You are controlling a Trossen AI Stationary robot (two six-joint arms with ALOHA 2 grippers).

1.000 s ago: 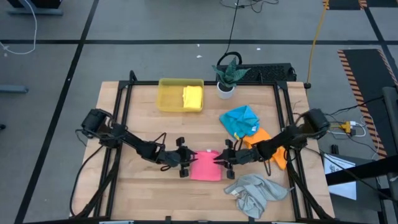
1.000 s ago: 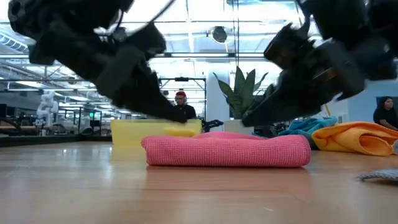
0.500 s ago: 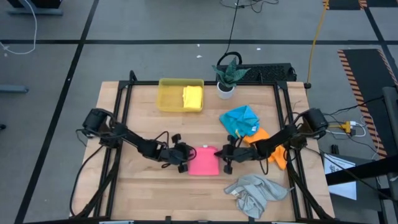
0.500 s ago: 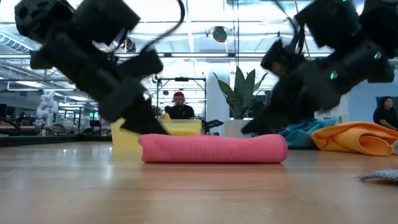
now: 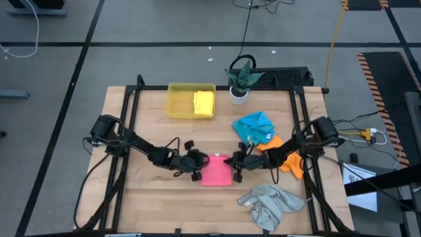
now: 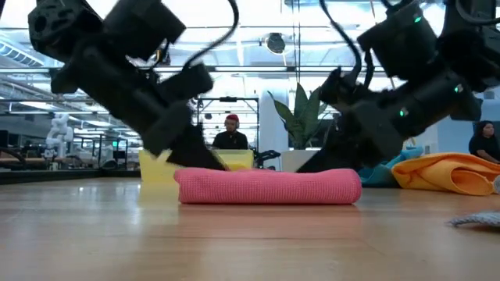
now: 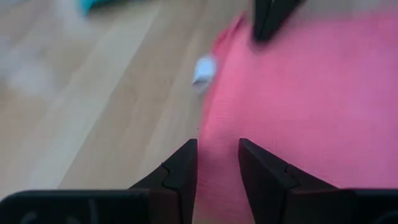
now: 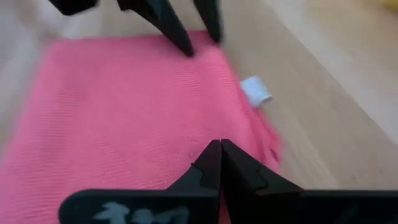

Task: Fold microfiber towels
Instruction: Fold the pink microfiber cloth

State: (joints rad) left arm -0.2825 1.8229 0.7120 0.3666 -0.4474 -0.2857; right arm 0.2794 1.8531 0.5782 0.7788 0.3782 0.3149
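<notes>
Two dark robot arms meet over a pink towel lying folded flat near the middle of the wooden table, the left gripper at one short edge and the right gripper at the opposite one. The left gripper's fingers stand a narrow gap apart just above the pink cloth, holding nothing; the right gripper's fingers are pressed together, and no cloth shows between them. A small white tag pokes out beside the pink fold. By the look of it, the work is less than half done: a yellow towel already sits folded in the yellow tray at the far side, and the pink one appears folded but not yet stowed. Three remain untouched on the right: the blue towel, the orange towel under the right arm, and the grey towel crumpled near the front edge.
</notes>
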